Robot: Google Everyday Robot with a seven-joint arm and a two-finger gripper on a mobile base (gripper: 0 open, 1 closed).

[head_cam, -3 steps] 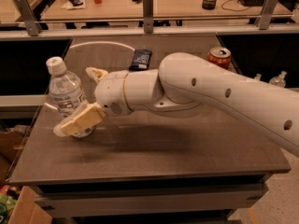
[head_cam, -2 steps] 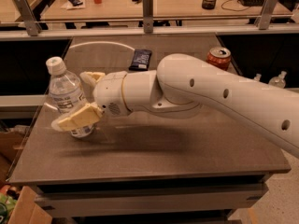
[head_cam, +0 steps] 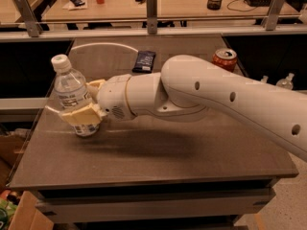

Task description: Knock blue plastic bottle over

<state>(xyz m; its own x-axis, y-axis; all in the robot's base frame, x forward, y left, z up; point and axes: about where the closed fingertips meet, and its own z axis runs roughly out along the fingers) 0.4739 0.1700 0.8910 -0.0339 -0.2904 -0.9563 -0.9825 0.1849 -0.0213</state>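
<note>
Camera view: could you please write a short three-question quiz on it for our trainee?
1. True or false: the bottle lies on its side.
2. What stands at the far right of the table? A) can B) mug C) bowl
3. Fill in: the gripper has its closing fingers ___ the bottle.
Key: 1 false, it stands upright. 2 A. 3 around, with one finger in front and one behind.
</note>
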